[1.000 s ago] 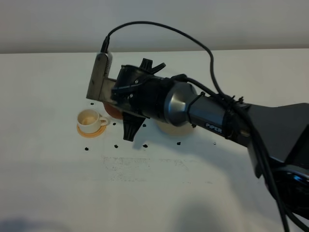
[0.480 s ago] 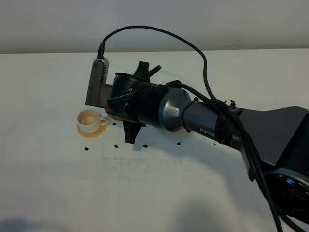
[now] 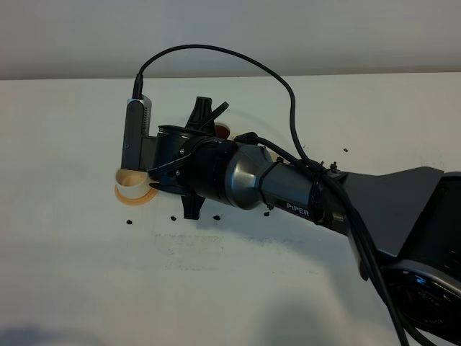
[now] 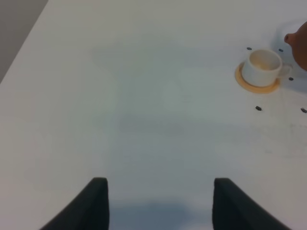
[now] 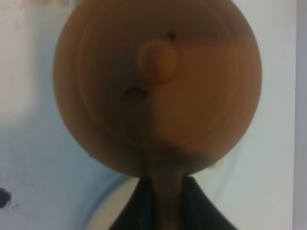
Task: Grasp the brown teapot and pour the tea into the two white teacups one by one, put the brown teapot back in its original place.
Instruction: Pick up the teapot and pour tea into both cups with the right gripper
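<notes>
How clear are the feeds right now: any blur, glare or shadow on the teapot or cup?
Right wrist: teapot fills the frame, soft-focused, partly shadowed. Left wrist: cup fairly sharp, evenly lit, no glare. Exterior high: right arm hides most of the teapot and part of the cup.

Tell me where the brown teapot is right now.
The brown teapot fills the right wrist view, held by its handle in the right gripper; the left wrist view shows its spout beside the white teacup.

One word only — "PIPER" — on the right arm.
</notes>
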`<state>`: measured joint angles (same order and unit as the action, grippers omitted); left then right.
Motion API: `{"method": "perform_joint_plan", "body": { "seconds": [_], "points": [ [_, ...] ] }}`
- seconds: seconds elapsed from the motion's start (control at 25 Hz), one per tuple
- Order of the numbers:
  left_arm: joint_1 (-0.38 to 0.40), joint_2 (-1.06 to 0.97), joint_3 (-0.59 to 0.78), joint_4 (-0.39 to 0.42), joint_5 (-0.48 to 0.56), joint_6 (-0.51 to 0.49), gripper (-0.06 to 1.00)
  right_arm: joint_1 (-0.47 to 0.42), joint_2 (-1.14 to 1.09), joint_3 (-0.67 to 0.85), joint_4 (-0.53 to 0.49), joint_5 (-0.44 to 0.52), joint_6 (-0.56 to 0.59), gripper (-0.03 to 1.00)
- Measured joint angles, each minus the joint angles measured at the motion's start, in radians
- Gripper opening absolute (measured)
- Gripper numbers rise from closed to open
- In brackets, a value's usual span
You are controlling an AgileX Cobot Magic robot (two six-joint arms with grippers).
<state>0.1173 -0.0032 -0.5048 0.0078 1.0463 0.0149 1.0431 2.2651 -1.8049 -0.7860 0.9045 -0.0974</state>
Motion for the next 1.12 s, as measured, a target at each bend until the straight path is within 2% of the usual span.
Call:
{"method": "perform_joint_plan", "body": {
  "seconds": [0.88, 1.12],
  "points": [
    [0.0, 0.0, 0.0, 0.0, 0.0, 0.0, 0.5, 0.041, 0.001, 0.0, -0.173, 0.036, 0.013, 0.09],
    [0.0, 0.0, 0.0, 0.0, 0.0, 0.0, 0.5, 0.062, 0.001, 0.0, -0.181, 0.037, 0.013, 0.09]
  ]
}}
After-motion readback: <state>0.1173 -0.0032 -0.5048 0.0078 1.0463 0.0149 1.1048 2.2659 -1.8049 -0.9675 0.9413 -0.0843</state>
